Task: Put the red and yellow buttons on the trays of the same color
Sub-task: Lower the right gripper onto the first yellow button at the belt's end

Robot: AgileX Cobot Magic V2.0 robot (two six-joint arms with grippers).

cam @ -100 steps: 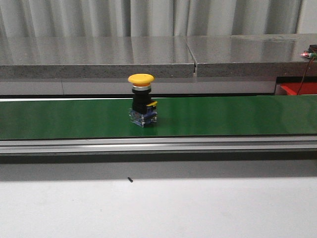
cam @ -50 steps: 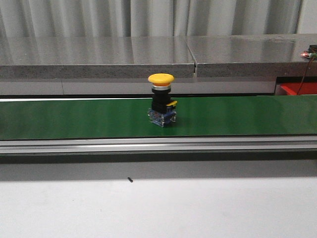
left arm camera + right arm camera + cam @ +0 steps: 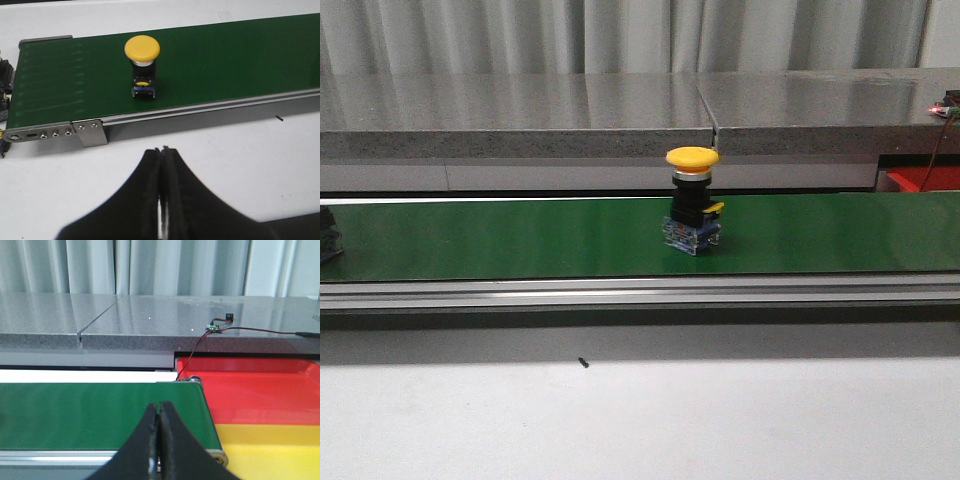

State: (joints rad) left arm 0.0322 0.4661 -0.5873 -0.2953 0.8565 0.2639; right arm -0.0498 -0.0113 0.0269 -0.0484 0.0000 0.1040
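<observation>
Green belt [image 3: 520, 240] carries yellow button [image 3: 692, 200]; both fingers [image 3: 152, 200] pressed together.

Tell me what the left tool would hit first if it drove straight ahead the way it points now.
Probably the conveyor's near metal rail, then the yellow button standing on the green belt just beyond. The left tool is shut; depth is unclear, so it may meet the white table first.

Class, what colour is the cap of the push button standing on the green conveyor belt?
Yellow: the push button cap shows best in the left wrist view.
</observation>
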